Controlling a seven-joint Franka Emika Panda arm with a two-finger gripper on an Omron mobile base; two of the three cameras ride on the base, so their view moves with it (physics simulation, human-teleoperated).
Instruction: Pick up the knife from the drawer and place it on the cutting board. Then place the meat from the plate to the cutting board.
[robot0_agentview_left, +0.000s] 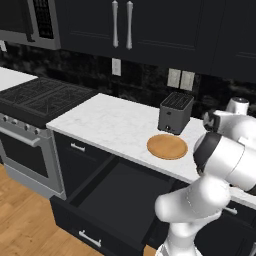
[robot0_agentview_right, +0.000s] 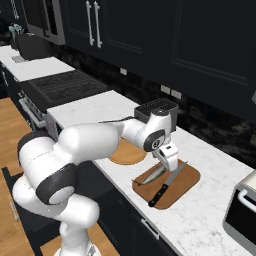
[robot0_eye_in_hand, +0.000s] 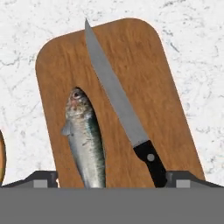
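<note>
The meat (robot0_eye_in_hand: 85, 135), a silvery whole fish, lies on the left half of the brown cutting board (robot0_eye_in_hand: 144, 65). Beside it, slanting across the board, is the knife (robot0_eye_in_hand: 118, 105) with its dark handle toward me. My gripper (robot0_eye_in_hand: 113, 180) hangs open just above the board, its fingertips (robot0_eye_in_hand: 43, 179) spread wide and holding nothing. From the right base view the gripper (robot0_agentview_right: 170, 165) stands over the meat (robot0_agentview_right: 151, 175), next to the knife (robot0_agentview_right: 167, 182) on the cutting board (robot0_agentview_right: 189, 181). The round tan plate (robot0_agentview_left: 167, 146) is bare. The black drawer (robot0_agentview_left: 115, 197) stands pulled open below the counter.
A dark toaster (robot0_agentview_left: 175, 112) stands behind the plate on the white marble counter (robot0_agentview_left: 110, 122). A stove (robot0_agentview_left: 40, 97) is to the left. A silver appliance (robot0_agentview_right: 244, 210) sits at the counter's right end. My own arm crosses above the plate (robot0_agentview_right: 127, 155).
</note>
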